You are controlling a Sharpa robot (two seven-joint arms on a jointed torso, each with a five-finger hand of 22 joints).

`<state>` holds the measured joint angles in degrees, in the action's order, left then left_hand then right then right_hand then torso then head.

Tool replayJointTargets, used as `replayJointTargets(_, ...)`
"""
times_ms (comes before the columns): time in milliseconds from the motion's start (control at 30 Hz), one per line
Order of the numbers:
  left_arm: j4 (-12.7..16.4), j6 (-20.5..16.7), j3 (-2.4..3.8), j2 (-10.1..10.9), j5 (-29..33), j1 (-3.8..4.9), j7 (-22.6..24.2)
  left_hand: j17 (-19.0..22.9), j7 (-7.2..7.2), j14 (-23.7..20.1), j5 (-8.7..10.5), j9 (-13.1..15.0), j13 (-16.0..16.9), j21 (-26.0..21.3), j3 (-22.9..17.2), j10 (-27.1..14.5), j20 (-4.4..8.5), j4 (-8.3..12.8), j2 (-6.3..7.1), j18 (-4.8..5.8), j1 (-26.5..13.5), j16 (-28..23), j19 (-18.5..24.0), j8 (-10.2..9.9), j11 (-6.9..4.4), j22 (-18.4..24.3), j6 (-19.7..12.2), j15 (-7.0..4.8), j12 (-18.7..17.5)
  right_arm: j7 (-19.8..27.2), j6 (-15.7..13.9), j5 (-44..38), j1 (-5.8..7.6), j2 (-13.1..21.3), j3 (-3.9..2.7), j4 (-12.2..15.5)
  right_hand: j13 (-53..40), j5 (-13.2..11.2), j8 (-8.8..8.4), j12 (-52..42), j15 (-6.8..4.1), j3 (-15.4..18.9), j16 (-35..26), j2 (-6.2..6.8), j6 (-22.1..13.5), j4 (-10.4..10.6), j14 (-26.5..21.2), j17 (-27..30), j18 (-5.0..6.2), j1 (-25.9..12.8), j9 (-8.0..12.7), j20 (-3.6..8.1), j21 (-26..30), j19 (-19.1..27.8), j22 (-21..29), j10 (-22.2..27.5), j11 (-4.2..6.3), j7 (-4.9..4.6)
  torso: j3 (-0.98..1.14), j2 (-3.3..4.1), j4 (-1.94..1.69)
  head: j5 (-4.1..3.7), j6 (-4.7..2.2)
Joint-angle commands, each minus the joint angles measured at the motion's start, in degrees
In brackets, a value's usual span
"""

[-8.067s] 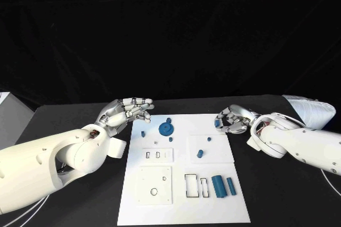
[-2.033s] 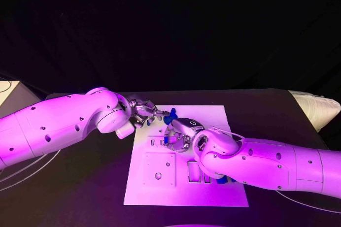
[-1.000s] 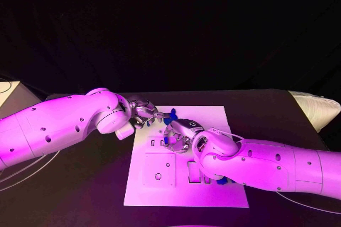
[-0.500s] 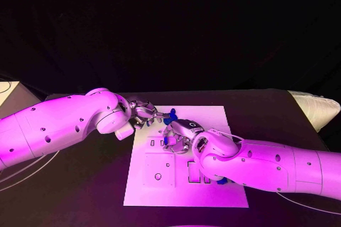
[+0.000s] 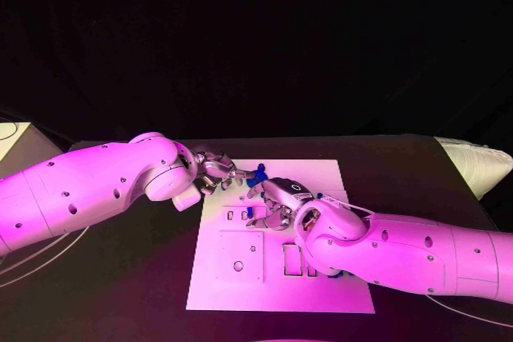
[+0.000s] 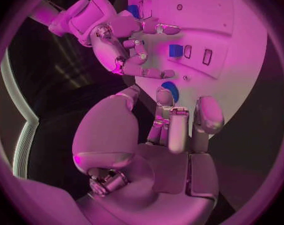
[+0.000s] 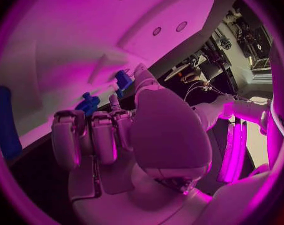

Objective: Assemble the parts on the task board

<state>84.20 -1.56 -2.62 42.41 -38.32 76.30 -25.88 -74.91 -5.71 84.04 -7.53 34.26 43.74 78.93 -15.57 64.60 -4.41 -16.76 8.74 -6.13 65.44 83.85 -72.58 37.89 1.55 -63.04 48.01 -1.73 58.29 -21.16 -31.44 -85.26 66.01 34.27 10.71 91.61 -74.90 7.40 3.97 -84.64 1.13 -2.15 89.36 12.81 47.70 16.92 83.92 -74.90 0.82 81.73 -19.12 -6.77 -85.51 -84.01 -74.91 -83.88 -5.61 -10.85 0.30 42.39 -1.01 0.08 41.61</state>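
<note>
The white task board (image 5: pixel 344 185) lies mid-table. My left hand (image 5: pixel 219 171) sits at its far left corner, fingers spread, one fingertip touching a round blue part (image 5: pixel 256 177) that lies on the board (image 6: pixel 242 45); the same round part (image 6: pixel 170 91) peeks out behind that fingertip. My right hand (image 5: pixel 275 205) hovers over the small slotted plate (image 5: pixel 237 216) near a small blue part (image 5: pixel 249 207). This small part (image 6: pixel 176 50) stands beside two open slots, with the right hand (image 6: pixel 119 40) close to it. Just past my right fingers, the small part (image 7: pixel 88 105) shows again.
A blue cylinder (image 7: pixel 4 122) lies on the board near my right forearm. A larger square plate with holes (image 5: pixel 237 257) sits at the board's near left. A white cushion (image 5: pixel 472 168) lies at the table's right edge, and a pale box (image 5: pixel 13 143) at the left.
Since 8 s ago both arms have come in over the board's far left. Over the last second the right hand has edged slightly rightwards; the left hand stays by the round part.
</note>
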Motion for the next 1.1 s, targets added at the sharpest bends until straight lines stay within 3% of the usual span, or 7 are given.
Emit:
replayJointTargets(33,0.0,1.3,0.0,0.0,-0.4,0.04,-0.1,-2.9,0.08,1.3,-0.05,0.2,0.0,0.2,0.5,-0.1,0.03,0.0,-0.42,0.72,-0.1,0.0,-0.2,0.2,-0.03,-0.1,-0.2,-0.16,0.3,1.4,-3.7,0.4,0.06,1.1,-0.1,1.4,-10.6,0.7,-0.23,0.2,0.42,0.3,-0.2,-0.25,-0.6,0.0,5.5,-12.8,0.37,0.7,0.2,-0.58,0.1,-3.6,-11.9,-1.6,-0.37,-0.11,0.04,-0.02,0.02,0.04,0.05)
replayJointTargets(233,0.0,1.5,-0.01,0.1,-0.4,0.03,-0.2,-2.9,0.09,1.3,-0.05,0.2,0.0,0.1,0.5,0.0,0.03,0.0,-0.44,0.7,-0.1,0.0,-0.1,0.2,-0.04,0.0,-0.2,-0.16,0.3,3.6,-4.6,3.1,0.98,4.8,-0.51,5.3,-10.6,1.3,0.31,0.1,0.29,-0.1,-0.3,-0.94,0.3,-0.1,5.5,-12.7,0.4,0.7,0.0,-0.54,0.2,-3.5,-11.9,-1.7,-0.15,0.2,0.01,-0.12,0.02,-0.21,-0.19)
replayJointTargets(367,-0.1,1.9,-0.08,0.2,-0.5,0.02,-0.3,-3.0,0.1,1.3,-0.05,0.3,0.1,0.2,0.6,0.0,0.04,0.0,-0.47,0.73,-0.1,0.0,-0.2,0.3,-0.05,-0.1,-0.2,-0.17,0.4,8.2,-2.3,8.9,2.63,8.1,-0.7,7.8,-10.6,1.9,1.2,0.1,0.09,-1.5,-0.3,-2.39,1.9,-0.3,5.4,-12.6,0.52,1.7,-0.2,-0.36,0.7,-3.3,-11.6,-1.7,0.07,0.4,0.09,-0.23,0.1,-0.1,-0.42)
replayJointTargets(500,-0.2,2.7,-0.37,0.1,-1.0,0.0,-0.5,-3.0,0.1,1.3,-0.05,0.3,0.0,0.2,0.6,-0.1,0.04,0.0,-0.48,0.72,-0.1,0.0,-0.2,0.3,-0.05,-0.1,-0.2,-0.17,0.3,12.3,1.8,14.8,4.81,12.2,-0.81,10.1,-10.4,6.2,1.94,0.3,-0.19,-3.6,-0.5,-3.63,2.9,-1.1,5.3,-12.2,0.81,4.1,-0.3,-0.12,1.8,-2.7,-10.8,-1.5,0.36,0.69,0.12,-0.45,0.13,-0.14,-0.47)
replayJointTargets(667,-0.2,4.2,-1.09,-0.2,-2.2,-0.01,-0.8,-3.8,0.14,1.6,-0.11,0.4,0.9,0.7,0.6,0.5,0.05,0.1,-0.66,0.97,0.0,0.4,-1.0,0.3,-0.1,-1.4,-0.2,-0.2,1.0,14.2,3.9,20.3,7.2,17.2,-1.27,11.8,-10.0,9.0,1.97,0.7,-0.21,-5.9,-0.3,-3.19,2.5,-2.6,5.4,-12.7,0.93,7.1,-0.2,-0.01,2.4,-2.4,-10.5,-1.0,0.35,0.6,0.15,-0.73,0.0,-0.1,-0.42)
replayJointTargets(867,-1.1,8.8,-1.65,-1.4,-5.0,0.0,-2.0,-4.3,0.12,1.9,0.11,0.9,1.7,1.0,1.5,1.0,0.09,-0.1,-1.24,1.04,-1.2,0.8,-1.3,0.2,-0.08,-1.8,-0.5,-0.21,1.7,15.9,0.5,32.5,10.19,20.7,-1.6,10.8,-9.8,9.2,2.26,0.9,-0.19,-6.3,-0.4,-3.1,2.8,-2.3,5.4,-12.5,1.01,6.7,-0.2,-0.02,2.7,-2.2,-10.3,-0.8,0.33,0.6,0.31,-1.02,0.03,-0.58,-0.07)
replayJointTargets(1100,-2.7,14.0,-1.91,-3.3,-8.3,0.04,-3.0,-5.1,-0.03,2.2,0.89,1.8,2.8,1.3,3.5,1.3,0.0,-0.1,-2.97,1.12,-5.1,1.2,-1.5,-0.1,0.08,-2.4,-1.1,-0.07,2.7,16.6,-3.8,45.2,11.56,21.6,-1.84,8.4,-9.1,9.2,2.11,1.8,-0.13,-6.8,-0.5,-2.88,2.0,-2.1,5.3,-12.2,1.31,6.4,-0.1,-0.06,3.9,-1.6,-9.6,0.0,0.23,0.46,0.45,-0.99,-0.01,-0.32,0.29)
